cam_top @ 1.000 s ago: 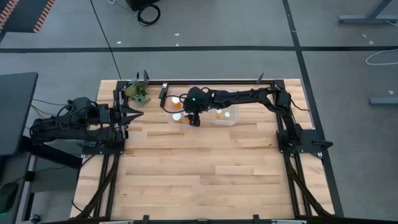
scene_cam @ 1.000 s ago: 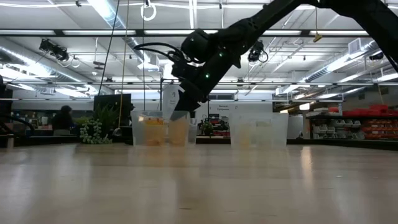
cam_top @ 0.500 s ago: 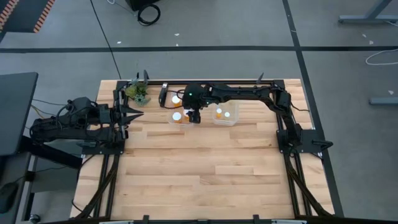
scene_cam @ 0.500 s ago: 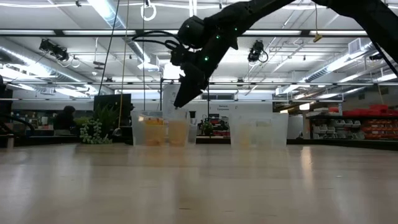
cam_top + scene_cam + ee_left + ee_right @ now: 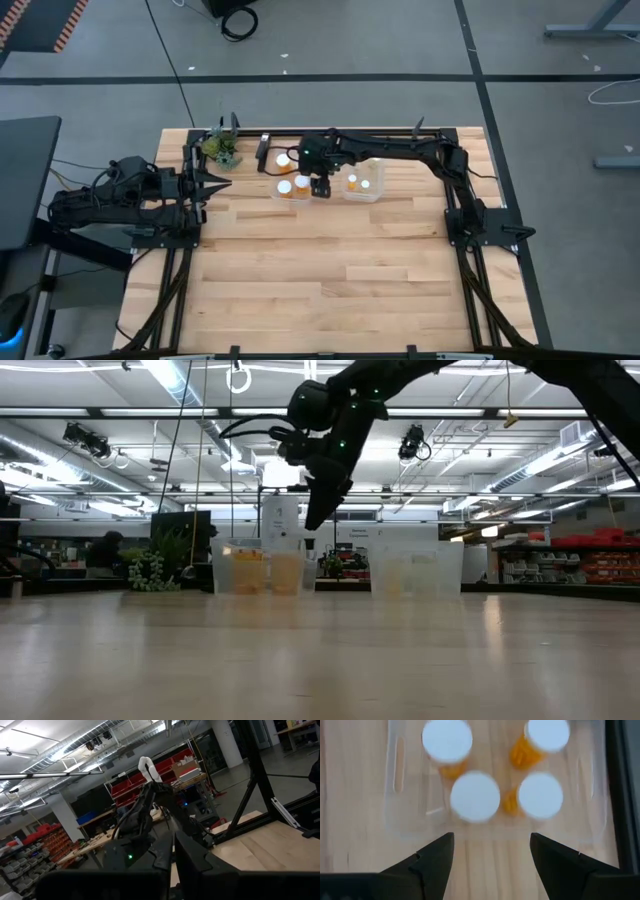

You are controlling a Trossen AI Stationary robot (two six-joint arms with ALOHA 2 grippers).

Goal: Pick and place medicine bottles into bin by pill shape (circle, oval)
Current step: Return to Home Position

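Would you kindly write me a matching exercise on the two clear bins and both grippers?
1 left clear plastic bin
2 right clear plastic bin
3 right dark two-finger gripper
4 left dark two-finger gripper

A parked at the wooden table's left edge
B open, raised between the bins
C holds orange white-capped bottles
D holds smaller white-capped bottles

Pairs: 1-C, 2-D, 3-B, 4-A

a light wooden worktop [image 5: 330,270] stands on a grey floor [image 5: 100,60] crossed by dark tape lines [image 5: 300,77]. a small green plant [image 5: 221,148] sits at the worktop's far left corner. a coiled black cable [image 5: 239,21] lies on the floor beyond. the room behind shows ceiling strip lights [image 5: 170,380], shelves of red bins [image 5: 590,545] at the right, and a person [image 5: 103,550] far off at the left.
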